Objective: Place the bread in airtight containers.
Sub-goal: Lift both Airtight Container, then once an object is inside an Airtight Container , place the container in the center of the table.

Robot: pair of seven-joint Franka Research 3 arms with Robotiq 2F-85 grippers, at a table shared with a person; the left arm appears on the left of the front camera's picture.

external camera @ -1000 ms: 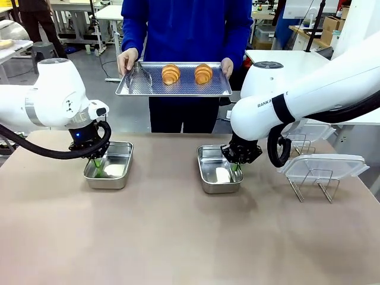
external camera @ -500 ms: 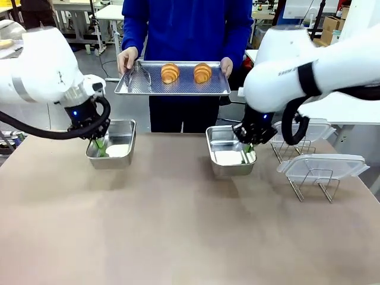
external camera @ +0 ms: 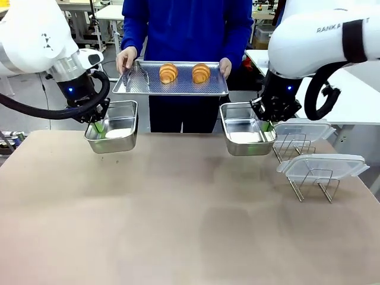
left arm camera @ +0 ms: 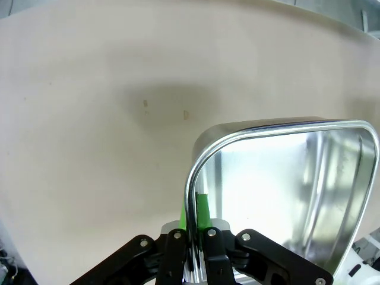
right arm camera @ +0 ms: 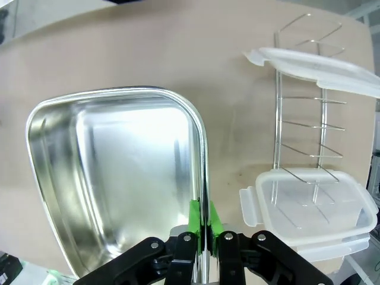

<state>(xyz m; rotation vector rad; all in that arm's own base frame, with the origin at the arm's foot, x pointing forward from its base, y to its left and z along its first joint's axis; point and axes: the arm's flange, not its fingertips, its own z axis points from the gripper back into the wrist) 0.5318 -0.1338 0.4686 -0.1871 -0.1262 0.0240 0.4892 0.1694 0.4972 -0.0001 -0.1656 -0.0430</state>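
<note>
Left gripper [external camera: 98, 127] jaws pinch the rim of the left shiny rectangular steel container [external camera: 116, 146]; right gripper [external camera: 267, 126] jaws pinch the right steel container [external camera: 246, 148] rim.

One tray [external camera: 184, 86] is carrying two croissants [external camera: 168, 73] — two steel containers [external camera: 116, 144], two clear lids [external camera: 323, 165] and one table [external camera: 178, 225] are also showing here.

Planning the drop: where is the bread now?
Front view: both croissants lie side by side on the tray the person holds beyond the table's far edge.

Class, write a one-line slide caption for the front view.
Left gripper and right gripper pinch the rims of two empty steel containers while a person holds a tray with two croissants.
</note>
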